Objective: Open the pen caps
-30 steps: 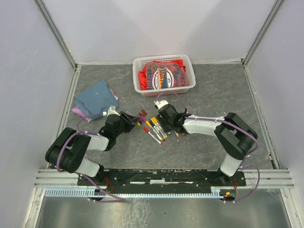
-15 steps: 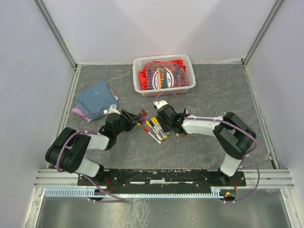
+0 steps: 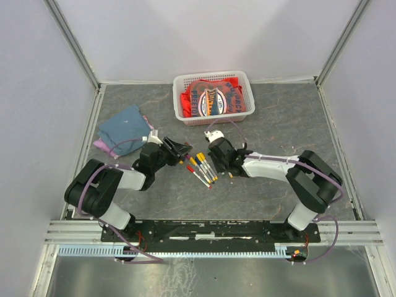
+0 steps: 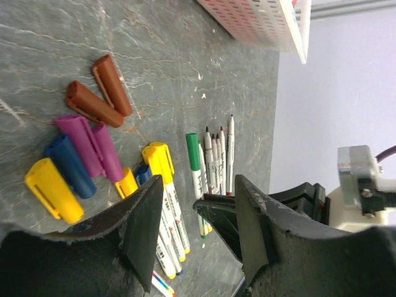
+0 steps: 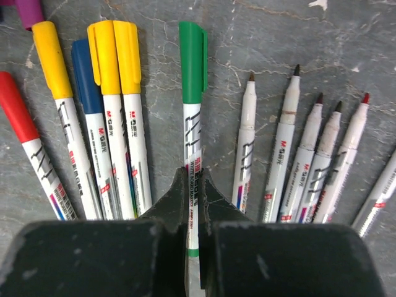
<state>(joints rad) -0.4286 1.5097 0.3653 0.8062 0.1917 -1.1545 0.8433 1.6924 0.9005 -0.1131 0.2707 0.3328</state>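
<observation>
The pens (image 3: 202, 167) lie in a fan on the table between both arms. In the right wrist view my right gripper (image 5: 193, 185) is shut on the white barrel of the green-capped pen (image 5: 192, 133), whose green cap (image 5: 193, 55) is still on. Left of it lie capped pens: red (image 5: 17, 106), blue (image 5: 86, 69) and three yellow (image 5: 116, 52). To its right are several uncapped pens (image 5: 283, 148). Loose pen caps in brown (image 4: 111, 83), purple (image 4: 80, 136), blue (image 4: 69, 166) and yellow (image 4: 52, 189) lie near my left gripper (image 4: 199, 213), which is open and empty.
A white basket (image 3: 179, 111) holding red cloth stands at the back centre. Folded blue and pink cloths (image 3: 124, 127) lie at the left. Grey walls close in the table on three sides.
My right gripper has shut on the green-capped pen's barrel. My left gripper has opened wider and moved a little right, over the loose caps.
</observation>
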